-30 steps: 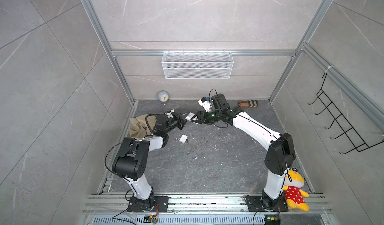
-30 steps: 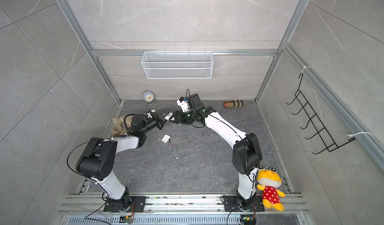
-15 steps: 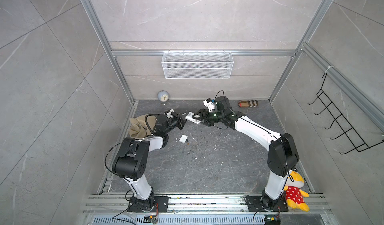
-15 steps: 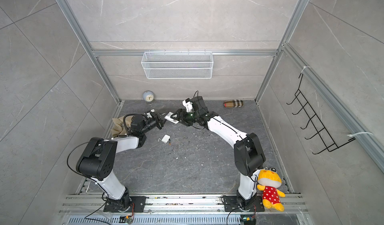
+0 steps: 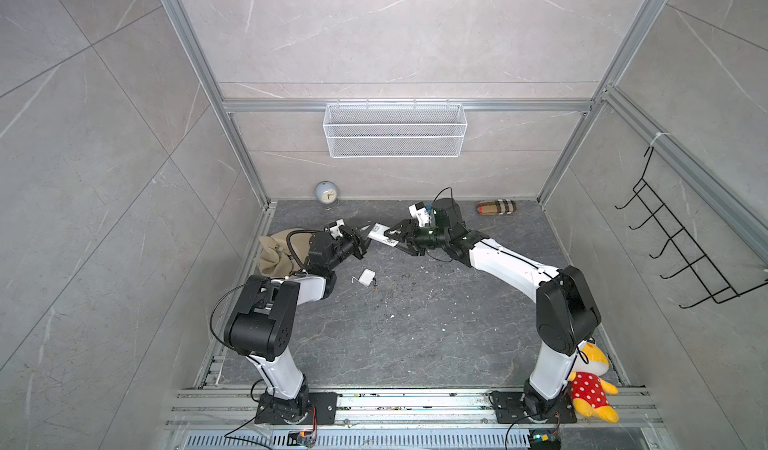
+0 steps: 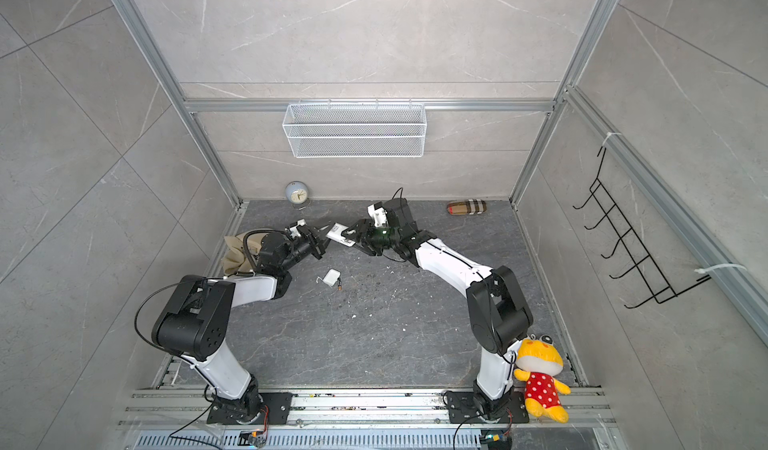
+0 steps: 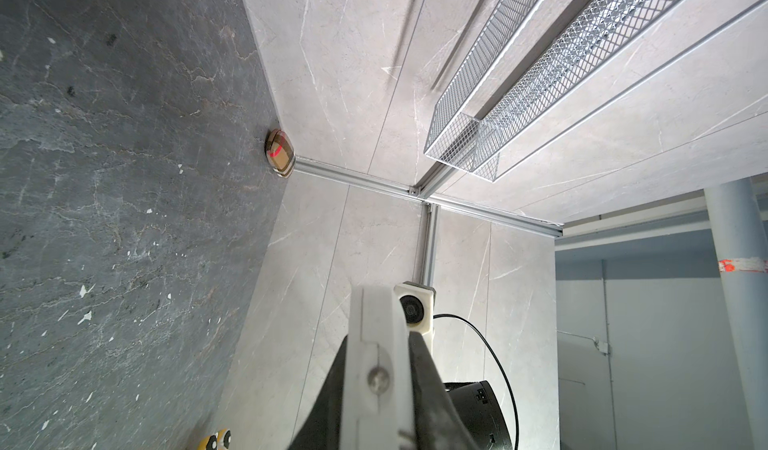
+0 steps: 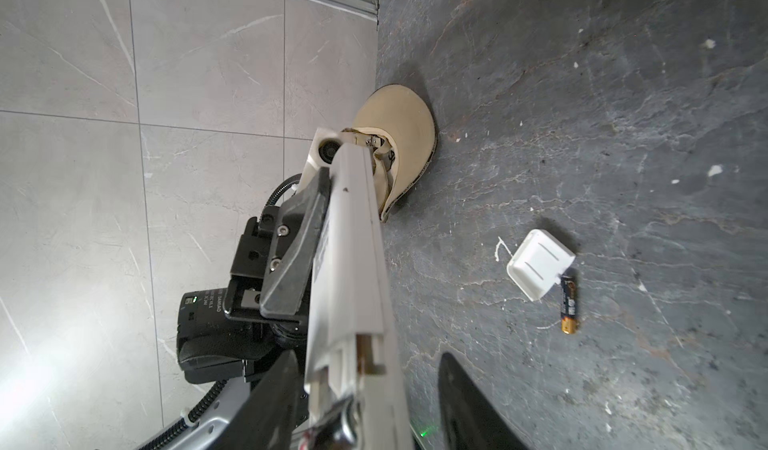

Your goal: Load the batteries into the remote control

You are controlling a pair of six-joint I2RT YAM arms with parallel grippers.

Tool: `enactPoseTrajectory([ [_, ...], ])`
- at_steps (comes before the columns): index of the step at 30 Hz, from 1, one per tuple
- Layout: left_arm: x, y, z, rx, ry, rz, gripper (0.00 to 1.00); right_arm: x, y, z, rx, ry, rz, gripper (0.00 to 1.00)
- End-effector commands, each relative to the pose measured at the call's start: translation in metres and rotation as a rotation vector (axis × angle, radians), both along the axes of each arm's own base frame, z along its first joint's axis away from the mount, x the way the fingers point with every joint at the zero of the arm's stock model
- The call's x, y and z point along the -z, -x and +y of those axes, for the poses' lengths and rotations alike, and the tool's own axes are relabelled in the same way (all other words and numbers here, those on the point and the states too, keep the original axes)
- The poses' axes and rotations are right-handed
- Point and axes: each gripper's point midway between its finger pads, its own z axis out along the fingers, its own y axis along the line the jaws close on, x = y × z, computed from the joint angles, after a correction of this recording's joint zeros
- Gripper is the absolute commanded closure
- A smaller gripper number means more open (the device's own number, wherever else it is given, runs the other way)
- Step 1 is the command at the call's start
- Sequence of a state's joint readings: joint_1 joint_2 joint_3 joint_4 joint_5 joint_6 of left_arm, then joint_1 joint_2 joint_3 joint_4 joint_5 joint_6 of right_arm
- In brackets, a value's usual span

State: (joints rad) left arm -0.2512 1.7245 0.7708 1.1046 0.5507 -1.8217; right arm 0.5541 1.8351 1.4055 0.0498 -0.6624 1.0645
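Left gripper (image 7: 377,339) clamped on remote control (image 5: 380,235), held airborne, 12 o'clock of floor (image 5: 415,344). Right gripper (image 8: 365,358) straddles its far end, jaws apart, gap showing. Likely a regrasp. One battery (image 8: 569,302) at 4 o'clock of back cover (image 5: 365,277). Next: close squarely, fetch battery.

We see the remote control (image 8: 353,260) as white plastic, smooth, semi-matt. Its loose back cover (image 8: 540,270) is the same plastic w/ two fine grooves. The battery (image 8: 568,302) has a dark glossy wrap and a shiny orange-gold metal end. The floor (image 5: 415,335) looks like dark grey stone, matt, a bit rough, w/ pale veins. The walls (image 5: 374,32) are light grey tile, smooth, slight sheen. The frame (image 5: 270,106) is bare alu. The basket (image 5: 395,136) is white-coated metal mesh. The hook rack (image 5: 685,234) is black wire. The plush toy (image 5: 592,385) is soft cloth, and the beige cap (image 5: 274,252) is matt fabric.
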Motion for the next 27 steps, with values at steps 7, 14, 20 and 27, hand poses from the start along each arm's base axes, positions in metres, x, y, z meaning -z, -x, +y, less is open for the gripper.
enactPoseTrajectory([
  [7, -0.016, -0.001, 0.011, -0.047, 0.017, -0.077, 1.00, -0.021, 0.006, 0.000, -0.003, -0.066, -0.018, 0.58],
  [14, -0.009, -0.004, 0.017, -0.067, 0.021, -0.071, 1.00, -0.018, 0.006, 0.003, -0.009, -0.080, -0.006, 0.60],
  [20, -0.005, -0.003, 0.018, -0.075, -0.001, -0.063, 1.00, -0.023, 0.008, 0.010, -0.025, -0.090, -0.010, 0.61],
  [27, -0.006, -0.004, 0.019, -0.076, -0.001, -0.051, 1.00, -0.020, 0.011, 0.015, -0.042, -0.090, -0.005, 0.64],
])
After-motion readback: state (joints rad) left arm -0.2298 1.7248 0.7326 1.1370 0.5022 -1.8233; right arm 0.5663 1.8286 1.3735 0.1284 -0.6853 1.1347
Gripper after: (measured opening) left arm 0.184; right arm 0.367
